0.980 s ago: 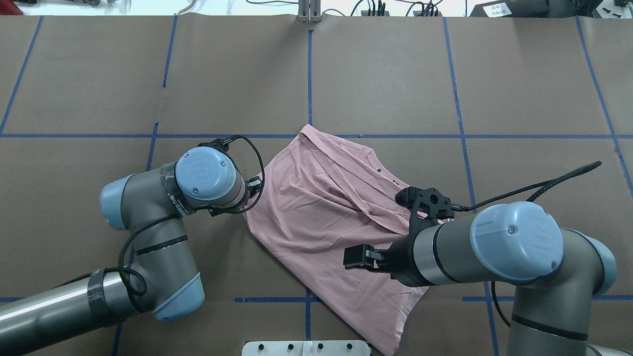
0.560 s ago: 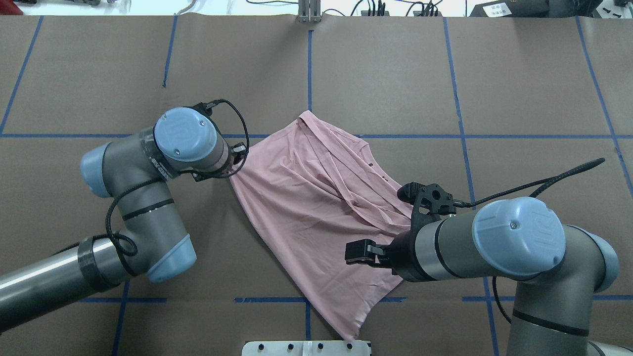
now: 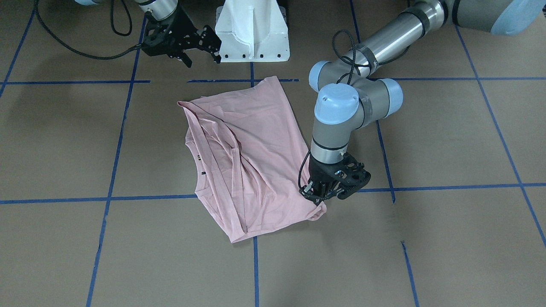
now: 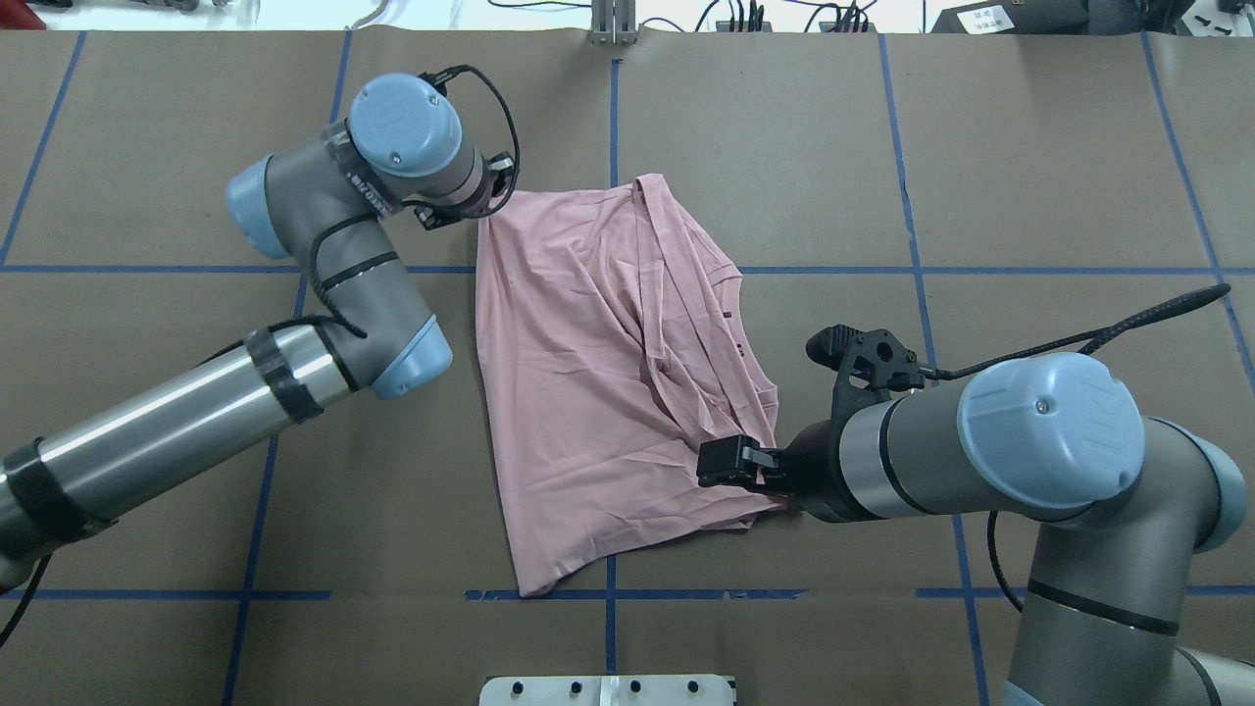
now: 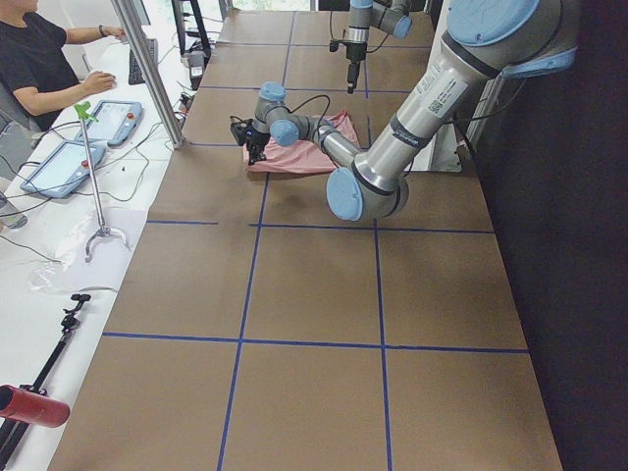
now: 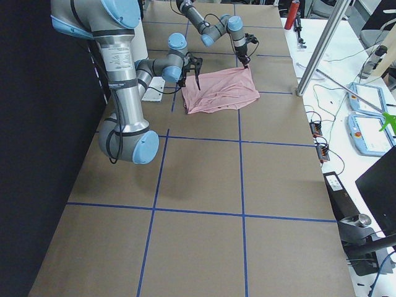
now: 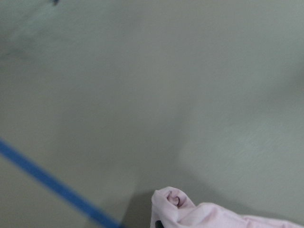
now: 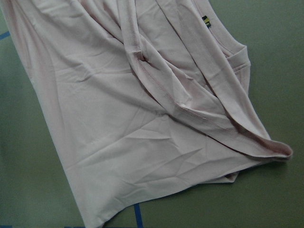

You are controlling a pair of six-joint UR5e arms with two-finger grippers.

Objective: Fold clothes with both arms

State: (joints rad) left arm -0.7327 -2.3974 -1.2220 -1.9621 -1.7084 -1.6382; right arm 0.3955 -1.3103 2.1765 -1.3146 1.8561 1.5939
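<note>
Left gripper [image 3: 315, 195]: fingers pinched shut on a bunched corner of the pale pink T-shirt [image 3: 256, 149], low over the brown paper table [image 3: 426, 140]. From there the shirt spreads flat and creased toward the right gripper [image 3: 203, 59]. That one's fingers stand wide apart, holding nothing, raised clear of the shirt's far edge.

We are sweeping our left gripper [image 3: 315, 197] away from our base and across the far blue tape line [image 4: 176, 269]. The corner of the T-shirt [image 4: 588, 392] pinched in it is travelling along. The cloth is swinging round and drawing out flatter. Its left edge is now running nearly straight toward us. Its near tail, which was reaching past the white base plate [image 4: 608, 686], is now ending at the near tape line [image 4: 686, 594]. Our right gripper [image 4: 724, 463] is edging slightly farther from us.
</note>
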